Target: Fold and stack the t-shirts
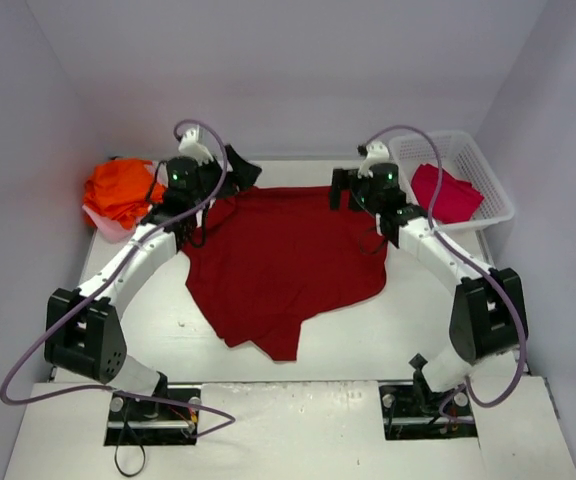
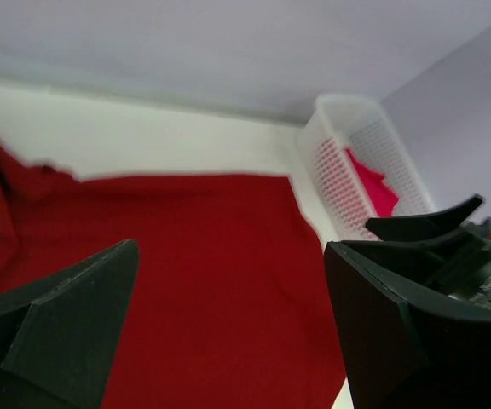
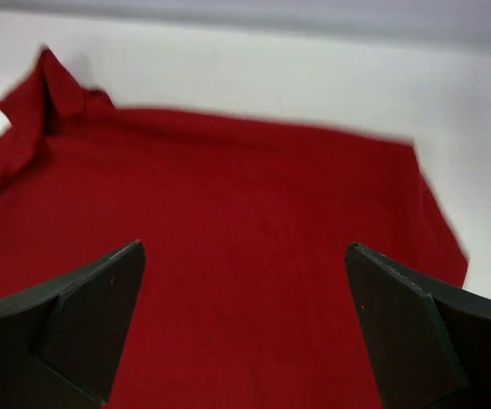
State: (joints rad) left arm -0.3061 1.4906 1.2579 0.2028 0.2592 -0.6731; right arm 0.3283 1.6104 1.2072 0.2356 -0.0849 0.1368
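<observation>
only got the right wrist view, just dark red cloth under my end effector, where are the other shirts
Observer: An orange pile sits at the far left corner of the table.
Operator: nothing on my side then
Observer: There is: a crimson shirt lies inside the white basket at the far right corner.

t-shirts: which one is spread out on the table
The dark red t-shirt in the middle; the orange t-shirts lie bunched at far left, the crimson t-shirt sits in the basket.
</observation>
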